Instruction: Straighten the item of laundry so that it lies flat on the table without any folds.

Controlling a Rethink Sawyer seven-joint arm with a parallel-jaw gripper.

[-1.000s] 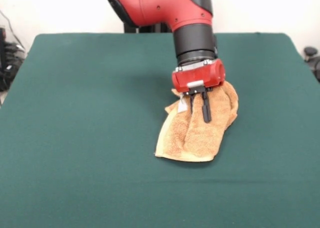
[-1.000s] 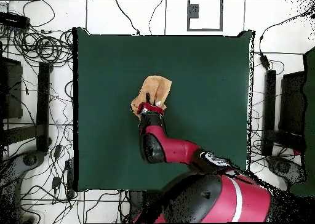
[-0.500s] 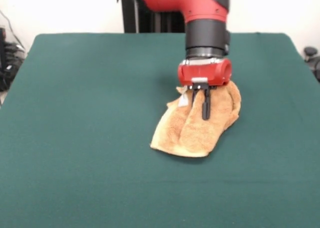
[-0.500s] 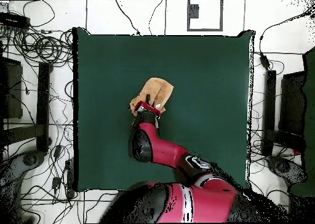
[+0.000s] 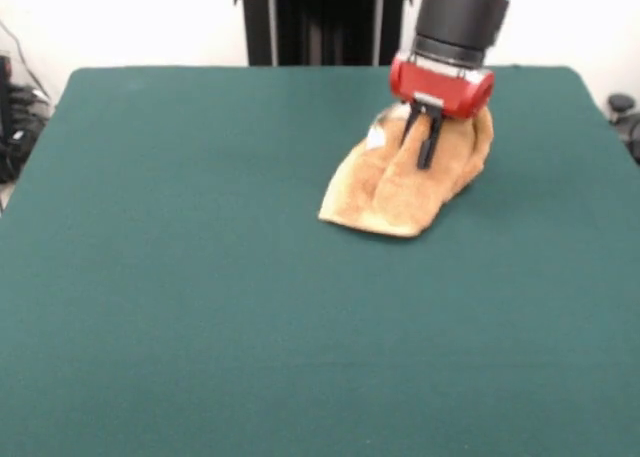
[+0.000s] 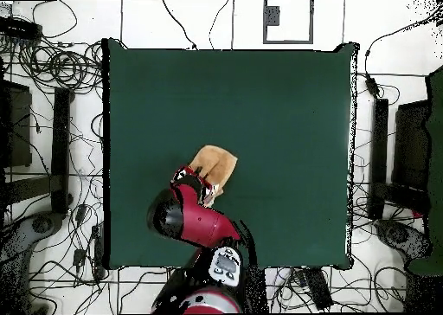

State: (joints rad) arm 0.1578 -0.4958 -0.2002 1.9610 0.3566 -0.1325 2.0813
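Observation:
The tan-orange towel [image 5: 405, 182] lies bunched in folds on the dark green table [image 5: 200, 277], toward its far right in the front view. My gripper [image 5: 424, 147] is shut on the towel's far end and holds that end raised, while the near end rests on the table. A small white tag [image 5: 377, 135] shows at the gripped end. In the overhead view the towel [image 6: 216, 164] lies left of the table's middle [image 6: 285, 112], toward the robot's side, with my gripper [image 6: 199, 183] at its lower left corner.
The black pedestal [image 5: 320, 22] stands behind the table's far edge. Cables and equipment [image 6: 52, 69] lie on the floor around the table. The arm's red body [image 6: 186, 221] hangs over the table's edge on the robot's side.
My gripper has pulled the towel back toward the robot's base. The towel slid with it, up in the front view and down in the overhead view.

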